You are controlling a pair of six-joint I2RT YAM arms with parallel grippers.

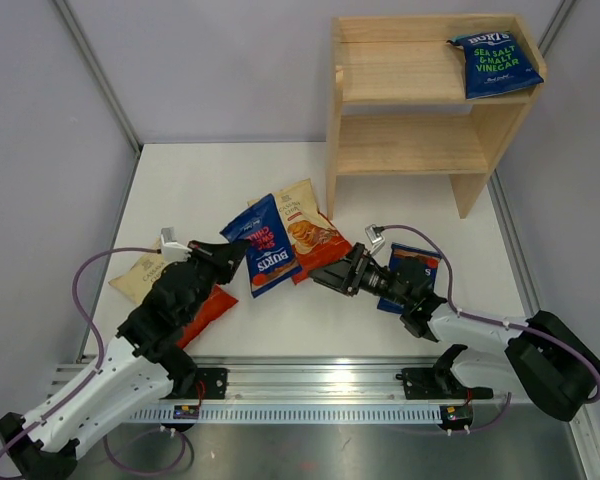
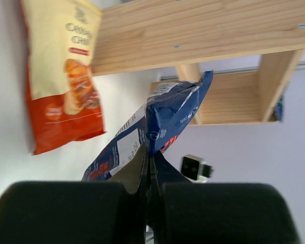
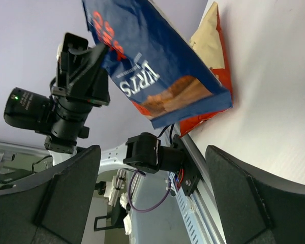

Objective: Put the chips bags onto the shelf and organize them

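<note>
The wooden shelf (image 1: 410,100) stands at the back right, with one blue Burts bag (image 1: 495,62) lying on its top tier. My left gripper (image 1: 235,250) is shut on the edge of a second blue bag (image 1: 267,245) and holds it off the table; its jaws pinch it in the left wrist view (image 2: 168,117). A cream and red bag (image 1: 312,235) lies just right of it. Another cream and red bag (image 1: 150,275) lies under my left arm. A third blue bag (image 1: 412,265) lies under my right arm. My right gripper (image 1: 325,275) is open and empty, facing the held bag (image 3: 147,66).
The metal rail (image 1: 320,385) runs along the near table edge. Grey walls close in the left, back and right sides. The shelf's lower tier (image 1: 405,145) is bare. The left wrist view shows the shelf (image 2: 203,35) ahead, beyond the lying cream bag (image 2: 61,76).
</note>
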